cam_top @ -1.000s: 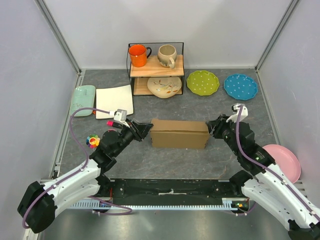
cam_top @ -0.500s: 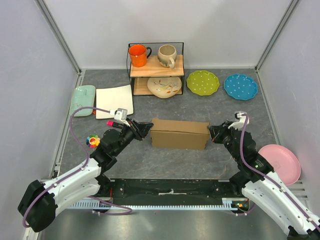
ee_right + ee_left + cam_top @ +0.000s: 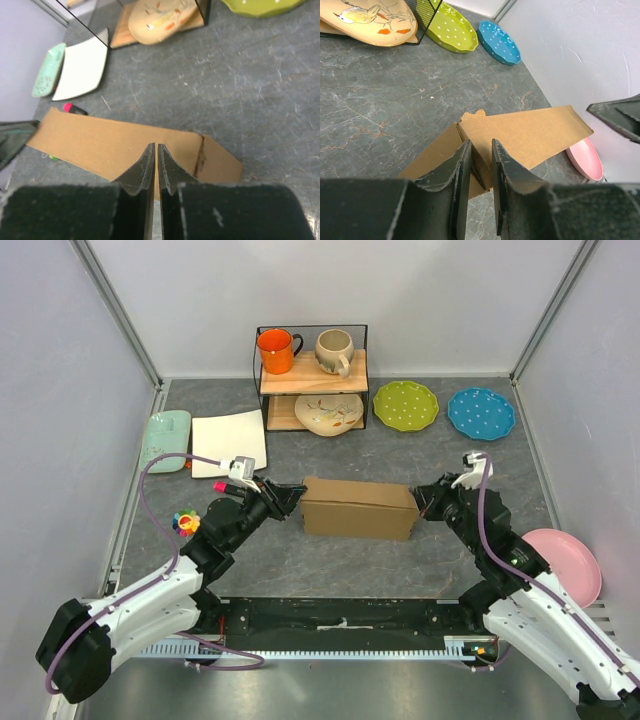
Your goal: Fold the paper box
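Only the right arm has shifted: its wrist has come back up after a slight dip, while the paper box (image 3: 358, 507) lies where it did, mid-table between the two arms. It is plain brown corrugated card, one closed shallow oblong.

The left gripper (image 3: 479, 145) is at the box's left end with narrowly parted fingers. The right gripper (image 3: 154, 146) sits at the right end, jaws drawn to a thin slit; whether they nip card I cannot tell.

Underneath is a dark grey, marble-veined table top (image 3: 330, 560), closed in by pale walls.

One black wire rack (image 3: 312, 375) has two wooden shelves carrying two glazed mugs, orange (image 3: 276, 350) and cream (image 3: 334, 350), over one painted oval dish (image 3: 328, 413). Three round plates lie flat: green dotted (image 3: 405, 405), blue dotted (image 3: 481, 412), pink (image 3: 570, 565). One white square plate (image 3: 230, 442) lies beside one mint tray (image 3: 166, 438).
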Robot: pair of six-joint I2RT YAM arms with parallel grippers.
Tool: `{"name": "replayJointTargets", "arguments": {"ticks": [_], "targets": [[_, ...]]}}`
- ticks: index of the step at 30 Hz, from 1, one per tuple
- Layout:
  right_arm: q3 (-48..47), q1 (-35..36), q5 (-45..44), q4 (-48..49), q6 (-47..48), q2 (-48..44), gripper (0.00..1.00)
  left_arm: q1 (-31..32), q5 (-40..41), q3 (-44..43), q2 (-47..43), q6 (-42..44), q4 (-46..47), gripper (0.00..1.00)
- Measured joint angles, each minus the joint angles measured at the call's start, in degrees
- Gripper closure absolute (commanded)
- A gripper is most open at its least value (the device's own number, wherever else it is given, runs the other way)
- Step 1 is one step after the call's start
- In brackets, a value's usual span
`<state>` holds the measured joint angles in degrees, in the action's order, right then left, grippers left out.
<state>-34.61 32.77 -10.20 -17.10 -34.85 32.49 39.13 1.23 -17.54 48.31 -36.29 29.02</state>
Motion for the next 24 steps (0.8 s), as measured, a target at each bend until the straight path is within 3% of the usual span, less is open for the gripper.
{"name": "replayJointTargets", "arguments": {"ticks": [6, 11, 19, 24], "targets": [[7.72, -0.11, 1.01, 5.77, -2.01, -2.03, 0.91, 0.00, 0.15, -0.39, 0.68, -0.04, 0.09, 0.69], [10.88, -0.13, 1.11, 9.86, -3.63, -4.02, 0.91, 0.00, 0.35, -1.60, 0.59, -0.02, -1.90, 0.60], [11.08, -0.13, 1.27, 10.45, -4.20, -3.82, 0.91, 0.20, 2.10, -11.23, -0.85, 2.71, -16.57, 0.61], [11.06, -0.13, 1.31, 10.78, -4.22, -3.54, 0.91, 0.20, 0.48, -18.62, -0.28, 3.67, -18.08, 0.65]]}}
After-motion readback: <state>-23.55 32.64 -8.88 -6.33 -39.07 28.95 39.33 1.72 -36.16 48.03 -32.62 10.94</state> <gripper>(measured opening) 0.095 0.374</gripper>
